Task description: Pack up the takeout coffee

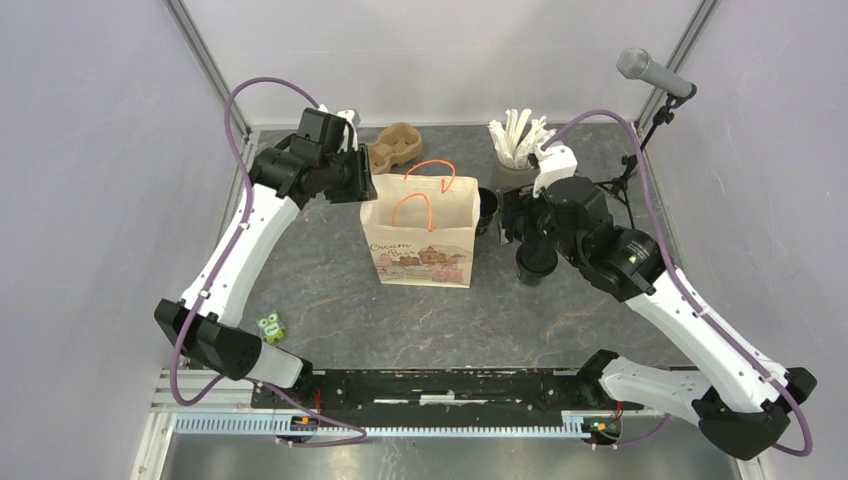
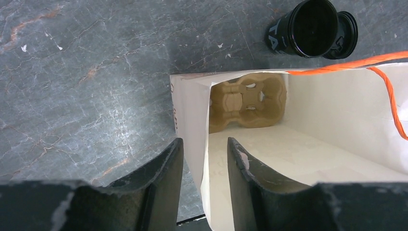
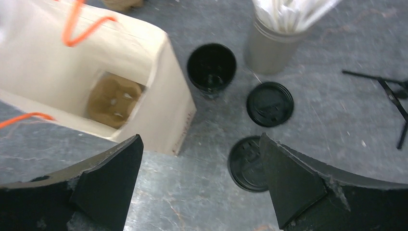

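Note:
A black lidded takeout coffee [image 1: 536, 262] stands on the table right of the paper bag [image 1: 420, 235]. From above its lid [image 3: 243, 163] shows, partly behind my right finger. My right gripper [image 3: 200, 139] hangs wide open over the table between bag and coffee, holding nothing. A second black cup [image 3: 211, 67] stands open beside the bag, with a loose lid [image 3: 269, 103] near it. My left gripper [image 2: 205, 142] straddles the bag's left wall [image 2: 190, 120], one finger outside and one inside, with gaps showing. A brown carrier [image 2: 245, 98] lies in the bag's bottom.
A grey cup of white sticks [image 1: 515, 150] stands behind the right gripper [image 1: 520, 222]. Another brown carrier [image 1: 397, 143] sits behind the bag. A microphone stand [image 1: 655, 72] is at the far right. A small green owl toy [image 1: 270, 327] lies near the left arm's base.

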